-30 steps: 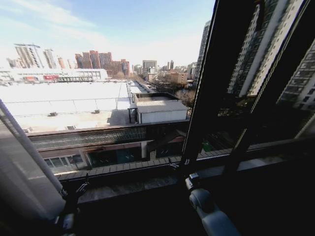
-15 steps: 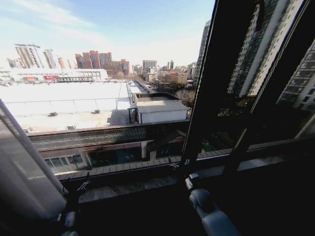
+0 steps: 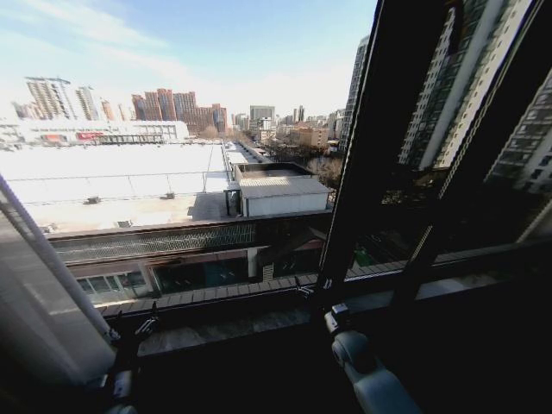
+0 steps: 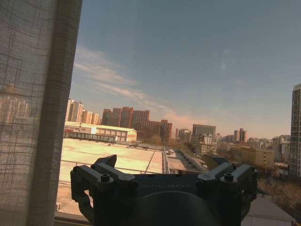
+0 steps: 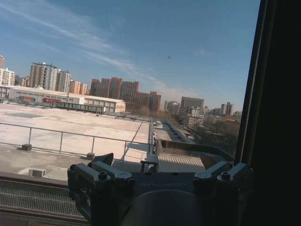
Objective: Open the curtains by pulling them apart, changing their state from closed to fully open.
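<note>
**Both pincers open at the glass, one sheer panel bunched at my left**

Left pincer (image 4: 162, 181) of mine hangs spread and empty just beside the gathered edge of the sheer white pleated curtain panel (image 4: 35, 113), not touching it as far as I can tell. In the head view that same pincer (image 3: 129, 345) sits low at the left, with the curtain (image 3: 39, 319) bundled against the left edge of the window. My right pincer (image 5: 160, 179) is also spread and holds nothing; it (image 3: 323, 297) hovers near the dark vertical metal window frame bar (image 3: 379, 147), facing the city outside.

I can make out one panel only, on my left; the right side of the window is too dark to say whether a second panel hangs there. The glass between looks uncovered, so I judge the opening largely done.

The fabric is a loose open weave, thin enough that buildings show faintly through it, falling in soft vertical folds. I expect it to be very light, limp and yielding, giving no push back and sliding easily between pads. A pinch across several pleats at the free edge, where the cloth is doubled up, should hold best. Snagging the weave looks like the main risk. The frame bar is stiff, smooth and straight.
</note>
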